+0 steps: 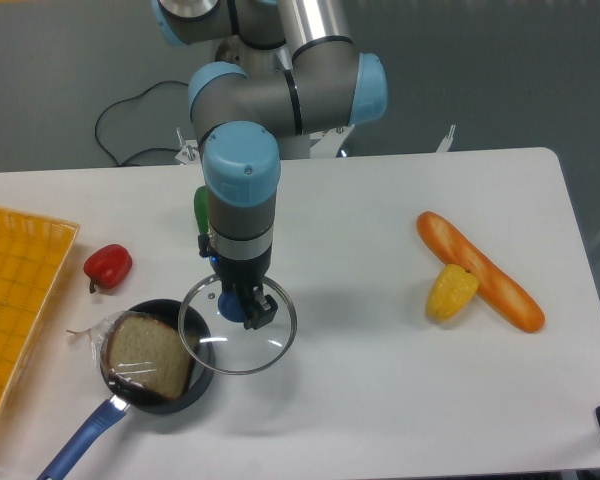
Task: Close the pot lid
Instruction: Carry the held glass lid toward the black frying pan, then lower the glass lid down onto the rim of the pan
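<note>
- The grey-and-blue arm reaches straight down, its black two-finger gripper (248,308) clamped on the blue knob of the round clear glass lid (237,331).
- The lid overlaps the right rim of the small black pan (158,357) with a blue handle, which holds wrapped bread (145,353).
- White table (380,380); grey floor behind.

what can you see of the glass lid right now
The round clear glass lid with a thin metal rim has a blue centre knob, which the end effector grips from above. It looks roughly level. Its left edge overlaps the right rim of the small black pan with a long blue handle, which holds a wrapped bread slice; the rest lies over the white table. Whether it touches the pan cannot be told.
</note>
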### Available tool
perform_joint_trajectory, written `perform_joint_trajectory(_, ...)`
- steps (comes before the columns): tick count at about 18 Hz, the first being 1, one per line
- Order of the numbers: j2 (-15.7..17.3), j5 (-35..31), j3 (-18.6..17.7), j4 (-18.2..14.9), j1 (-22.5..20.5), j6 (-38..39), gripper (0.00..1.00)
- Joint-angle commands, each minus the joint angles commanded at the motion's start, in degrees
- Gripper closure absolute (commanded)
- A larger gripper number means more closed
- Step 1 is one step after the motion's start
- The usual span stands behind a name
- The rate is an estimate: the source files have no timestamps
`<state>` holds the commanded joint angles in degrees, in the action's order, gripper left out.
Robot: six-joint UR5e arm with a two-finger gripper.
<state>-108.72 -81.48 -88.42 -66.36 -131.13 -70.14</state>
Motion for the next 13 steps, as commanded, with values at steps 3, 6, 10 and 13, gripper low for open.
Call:
perform_joint_trajectory(3, -0.2, 0.7, 0.0, 0.0, 0.1, 0.0, 0.52)
perform_joint_trajectory(6, -0.7, 3.6, 0.0, 0.1, 0.4, 1.2, 0.52)
perform_joint_trajectory(10, -1.5, 7.4, 0.0, 0.1, 0.4, 2.0, 0.52)
perform_joint_trajectory(13, -1.7, 9.2, 0.2, 0.3, 0.8, 2.9, 0.52)
